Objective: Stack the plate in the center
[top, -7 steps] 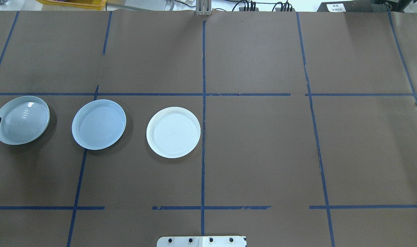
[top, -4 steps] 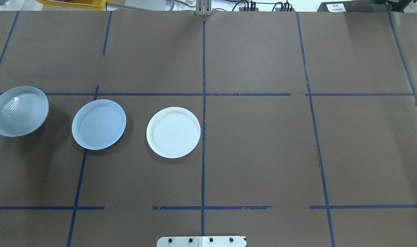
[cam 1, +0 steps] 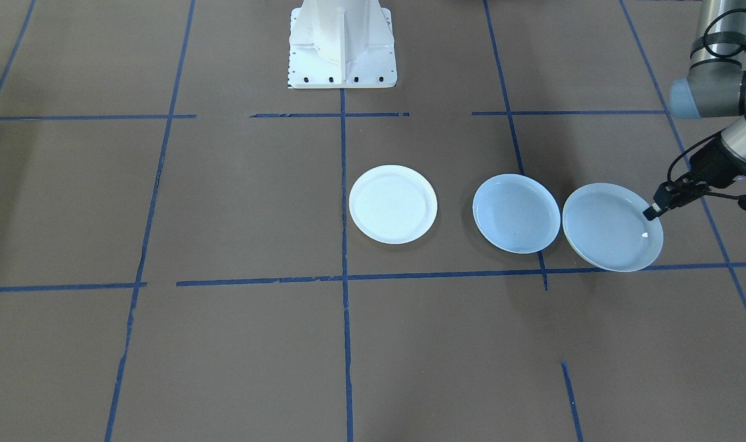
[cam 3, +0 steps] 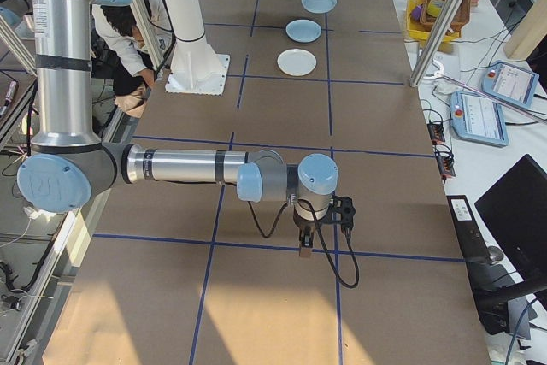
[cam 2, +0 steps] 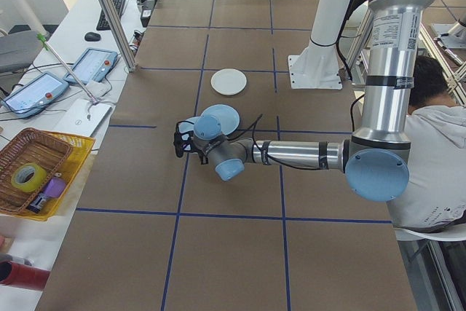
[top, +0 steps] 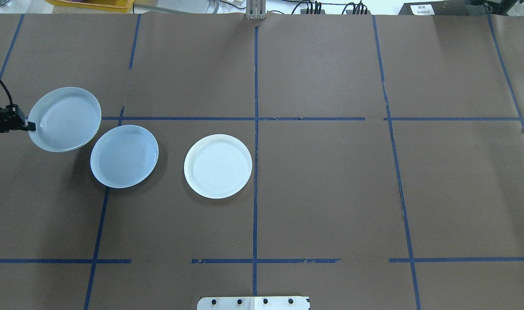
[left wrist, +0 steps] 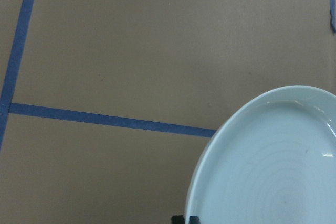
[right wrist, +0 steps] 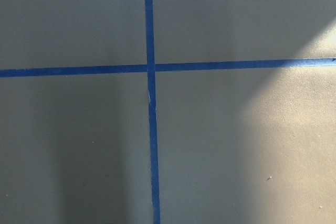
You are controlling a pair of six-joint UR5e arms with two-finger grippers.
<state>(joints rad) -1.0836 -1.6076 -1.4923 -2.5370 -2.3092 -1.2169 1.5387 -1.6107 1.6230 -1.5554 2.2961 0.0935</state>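
Ringed plate (top: 65, 119) rim pinched in left jaws, lifted.

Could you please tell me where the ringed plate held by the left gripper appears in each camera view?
Front-facing: ringed plate, far right.
Overhead, far left.
Exterior left: mostly hidden behind the left arm's wrist.
Exterior right, top, farthest.
Left wrist, lower right.
Right wrist: not in view.
Shared landmark: the pale-blue plate beside it.

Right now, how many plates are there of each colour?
Pale-blue plates: 2, the ringed plate held up by the left pincer and the smooth plate on the table.
White plate: 1.
Total: 3 plates.
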